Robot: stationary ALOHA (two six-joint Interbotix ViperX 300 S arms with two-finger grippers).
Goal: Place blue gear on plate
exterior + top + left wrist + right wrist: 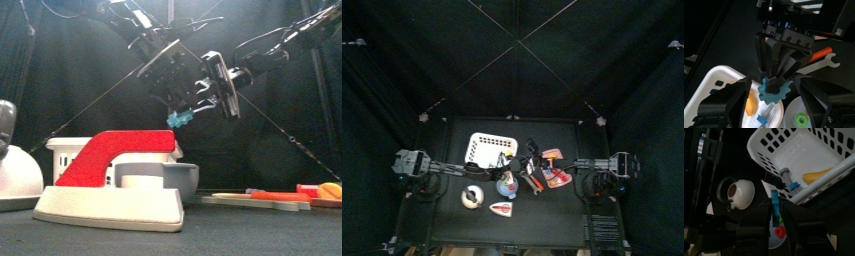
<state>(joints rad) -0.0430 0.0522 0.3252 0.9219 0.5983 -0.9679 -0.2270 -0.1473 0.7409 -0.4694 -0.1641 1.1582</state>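
Hanging in mid-air above the table, clear of everything on it: gear [177, 118], pinched by its rim between the jaws of the right gripper [775, 210]. Flanking it with jaws spread wide, one to each side and apparently touching nothing: left gripper [774, 95]. Directly below, judging by both wrist views: bowl [711, 85], already carrying small coloured pieces. Main risk, to judge from this: letting go from up here, so that the gear lands on edge, bounces or rolls off the rim, or knocks those pieces about. Likely cause: too high a release and an edge-on grip. Second risk: contact between the two grippers at such close quarters, twisting the gear out of a narrow hold. Third: drifting sideways toward the basket [817, 148] or the kettle [737, 190] and dropping it in the wrong place. Shown only from the left wrist: the gear's toothed face and the spread jaws around it, plus a grey spanner [821, 52] beyond. Shown only from the right wrist: the gear edge-on, a thin blue strip, with basket and kettle near. Shown only from the front: its height above the table, behind a red-and-white toy iron hiding part of the bowl. From the top: too small to make out the grip.
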